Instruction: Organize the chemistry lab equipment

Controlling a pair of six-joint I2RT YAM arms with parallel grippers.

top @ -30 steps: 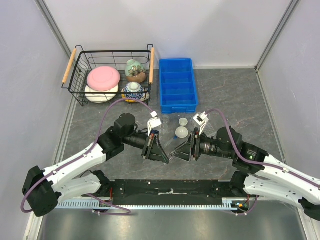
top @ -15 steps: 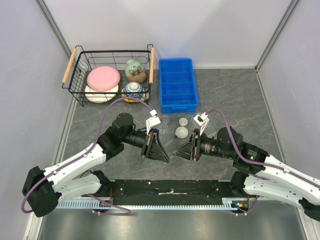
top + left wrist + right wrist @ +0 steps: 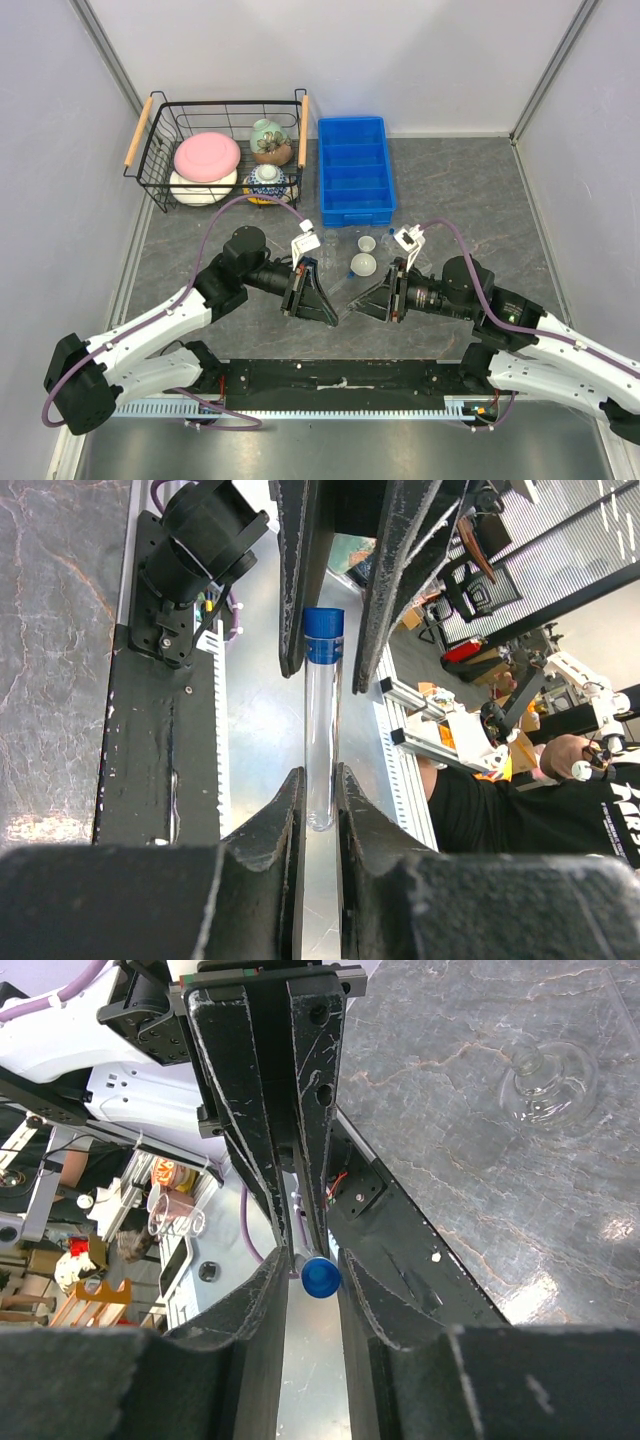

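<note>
Nearest the arm bases, over the front part of the table [image 3: 470,200], the two grippers meet tip to tip with one clear tube [image 3: 320,730] bridging them in the air. The left gripper [image 3: 318,780] is clamped on the tube's rounded closed end. The right gripper [image 3: 313,1260] has its jaws set closely on either side of the blue cap [image 3: 323,635], but whether they actually press on it cannot be told. The tube looks light, stiff, smooth and breakable. A pinch on bare wall could slip or crack it, so the ribbed cap, or the wall just under it, seems the safer hold, taken gently. Just beyond the grippers, a clear round-bodied flask [image 3: 548,1080] sits on the table, with two small white dishes [image 3: 367,244] close by it. All look thin and liable to chip. Farther back stands a blue tray [image 3: 322,170] with compartments, and beside it a wire basket [image 3: 230,102] holds ceramic crockery.
</note>
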